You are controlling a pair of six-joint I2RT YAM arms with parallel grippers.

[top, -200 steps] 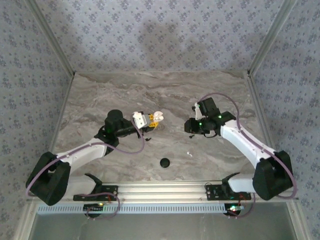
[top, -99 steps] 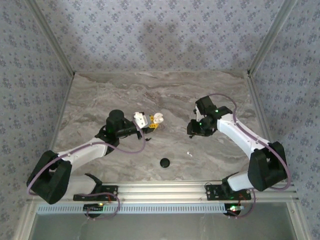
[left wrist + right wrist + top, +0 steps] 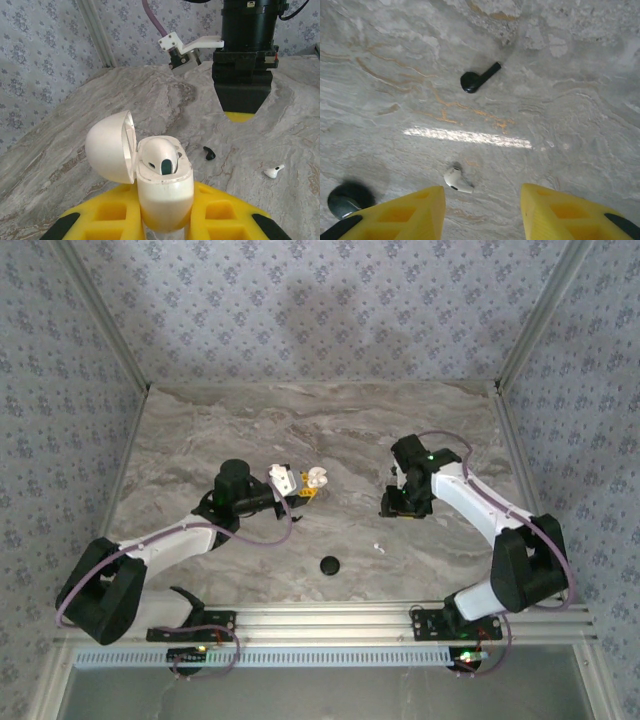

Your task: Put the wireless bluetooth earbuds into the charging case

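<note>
White earbud [image 3: 458, 181] lies near right fingers [image 3: 395, 215]; left fingers [image 3: 215, 197] clamp case [image 3: 165, 187].

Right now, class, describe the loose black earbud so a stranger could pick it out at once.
On the marble table, look below the right gripper, whose yellow fingers stand apart. Two loose earbuds lie there; the black earbud is the farther one from the fingers. It is dark and stemmed, unlike the white earbud nearby and the round black disc.
</note>
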